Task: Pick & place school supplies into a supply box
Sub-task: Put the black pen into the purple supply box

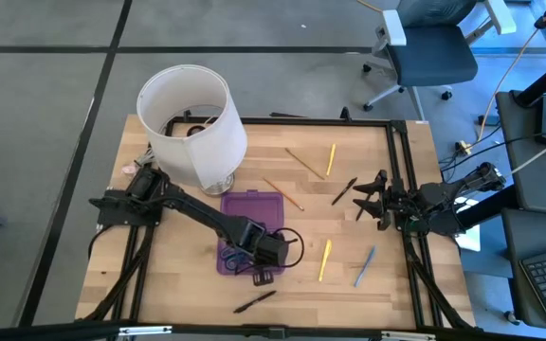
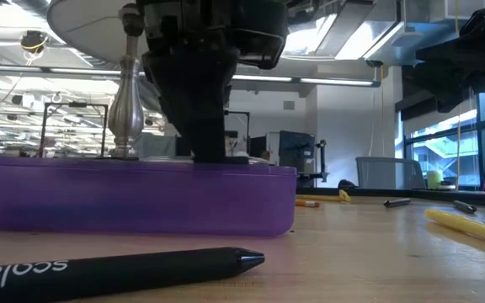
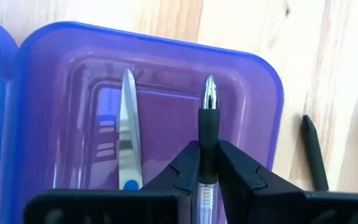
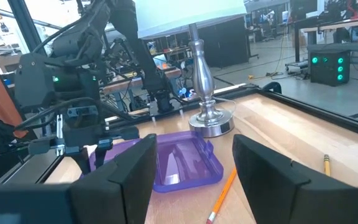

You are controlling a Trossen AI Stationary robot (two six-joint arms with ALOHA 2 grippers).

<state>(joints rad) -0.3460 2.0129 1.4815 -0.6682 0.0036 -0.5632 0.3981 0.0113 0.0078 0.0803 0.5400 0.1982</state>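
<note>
I have the left gripper (image 3: 208, 180) over the open supply box (image 1: 251, 204), which lies at the centre of the table, its fingers pinching a pen (image 3: 208, 118) with a silver tip and clear barrel. The pen points across the tray, with the scissors (image 3: 128, 134) already lying inside just beside it. To do this well I would lower until the pen is close to the tray floor, keep it parallel to the scissors and clear of the box's rounded wall, then release; dropping from height risks a bounce out over the low rim.

Going by size around it: the white lamp (image 1: 193, 114) stands at about 11 o'clock from the box, near its lid, and I judge it crowds any high retreat that way. The right gripper (image 1: 373, 197) waits at 3 o'clock near the table edge, fingers spread and empty. Still loose are a yellow pen (image 1: 325, 260) and grey-blue pen (image 1: 364, 267) at 4 o'clock, wooden pencils (image 1: 282, 193) at 1 o'clock, and a dark marker (image 1: 255, 302) at 6 o'clock, near the box's front.
</note>
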